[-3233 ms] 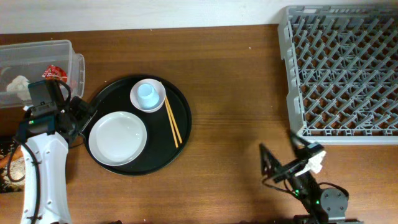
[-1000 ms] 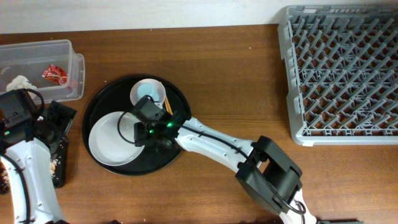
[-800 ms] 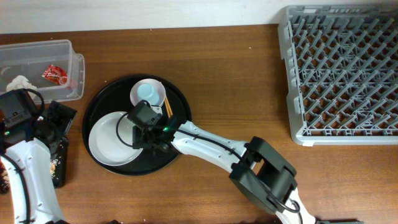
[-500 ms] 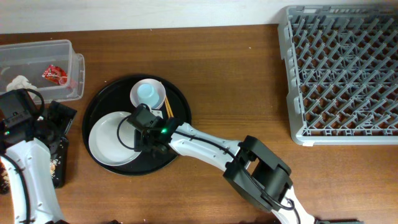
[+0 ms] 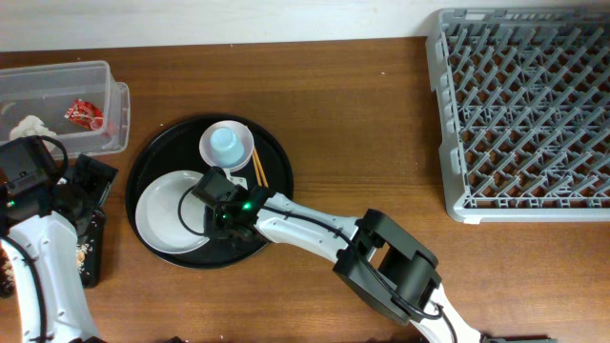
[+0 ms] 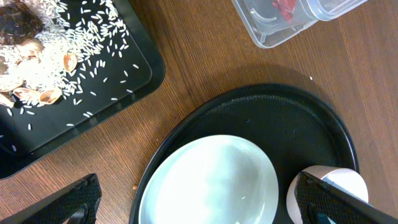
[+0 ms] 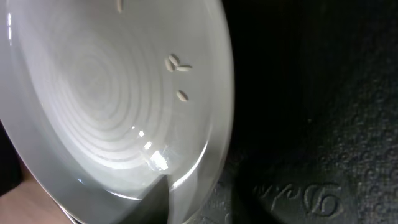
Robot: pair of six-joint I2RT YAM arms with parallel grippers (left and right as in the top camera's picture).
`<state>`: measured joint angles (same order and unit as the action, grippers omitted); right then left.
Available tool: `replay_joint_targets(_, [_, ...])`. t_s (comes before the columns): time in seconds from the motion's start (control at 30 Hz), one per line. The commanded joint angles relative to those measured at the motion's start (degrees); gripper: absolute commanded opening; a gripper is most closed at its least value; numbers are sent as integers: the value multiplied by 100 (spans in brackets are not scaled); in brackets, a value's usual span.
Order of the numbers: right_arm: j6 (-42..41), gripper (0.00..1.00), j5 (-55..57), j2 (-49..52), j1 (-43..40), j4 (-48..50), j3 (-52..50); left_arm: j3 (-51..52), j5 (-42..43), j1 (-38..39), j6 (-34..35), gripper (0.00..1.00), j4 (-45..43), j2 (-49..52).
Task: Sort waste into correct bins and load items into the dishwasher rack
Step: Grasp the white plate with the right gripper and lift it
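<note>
The round white plate [image 5: 172, 211] lies in the left half of a round black tray [image 5: 274, 205], with the small white cup [image 5: 227, 146] and two chopsticks [image 5: 260, 176] beside it. My right gripper [image 5: 215, 204] reaches in low at the plate's right rim. In the right wrist view the plate [image 7: 93, 93] fills the left, with a few rice flakes [image 7: 177, 65] on it, and one dark finger [image 7: 158, 199] lies over its rim; how far the jaws have closed is hidden. My left gripper [image 6: 202, 211] hangs open left of the plate [image 6: 211, 180].
The clear tub [image 5: 100, 81] at the back left holds a red-and-white wrapper [image 5: 84, 114] and a white tissue [image 5: 27, 126]. The black box [image 6: 124, 87], with rice flakes [image 6: 62, 50] and a brown lump [image 6: 18, 22], lies left of the tray. The grey rack [image 5: 524, 114] stands far right.
My right gripper has moved down and far left onto the plate's right rim, and its jaws have narrowed. The left arm and the plate have not moved.
</note>
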<state>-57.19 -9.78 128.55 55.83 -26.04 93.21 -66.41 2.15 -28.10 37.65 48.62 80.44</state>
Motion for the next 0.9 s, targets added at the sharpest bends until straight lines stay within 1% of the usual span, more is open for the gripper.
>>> replay_joint_targets(0.0, [-33,18,57,96,28,35,59,-17,2,-20,70,99,-9,-96])
replay_joint_targets(0.13, [-33,4,57,94,-46,-20,116,-17,2,-20,70,99,-9,-96])
replay_joint_targets(0.3, [-26,4,44,-129,-326,-688,190,-17,2,-20,72,99,-9,-96])
replay_joint_targets(0.4, [52,4,-181,-302,-551,-1012,201,-17,2,-20,70,99,-9,-96])
replay_joint_targets(0.47, [422,4,-509,-579,-863,-1233,201,-15,2,-20,72,99,-9,-96])
replay_joint_targets(0.63, [1224,4,-765,-1447,-1401,-2028,201,-17,2,-20,70,99,-9,-96])
replay_joint_targets(0.73, [1506,4,-911,-2035,-1462,-2343,201,-17,2,-20,72,99,-9,-96])
replay_joint_targets(0.8, [1532,4,-909,-2328,-1469,-2485,201,-17,2,-20,70,99,-9,-96])
replay_joint_targets(0.87, [1805,4,-841,-2643,-1591,-2640,201,-17,2,-20,70,99,-9,-96])
